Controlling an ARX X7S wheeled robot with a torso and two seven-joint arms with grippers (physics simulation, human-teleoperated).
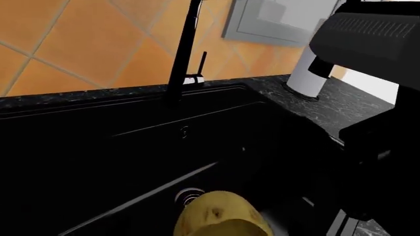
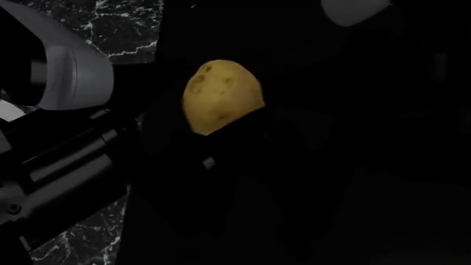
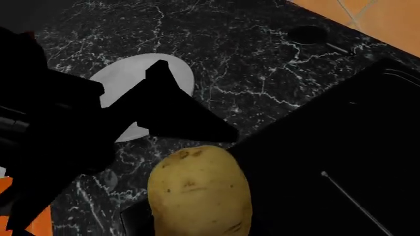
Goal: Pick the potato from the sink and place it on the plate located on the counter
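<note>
The right fingers [image 3: 196, 216] grasp the potato [image 3: 200, 191], its lower end sunk between dark pads in the head view. It hangs above the black sink [image 3: 341, 162], near the basin's edge. In the right wrist view, the white plate [image 3: 131, 83] lies on the table [image 3: 249, 64] at eleven o'clock of the potato. Whether the left fingers are clenched cannot be told.

Your left arm [image 2: 66, 160] is mostly black, with long grey bars and a smooth, round, light grey cover. Your right gripper [image 3: 98, 128] is flat black, with pointed, wedge-shaped jaws.
</note>
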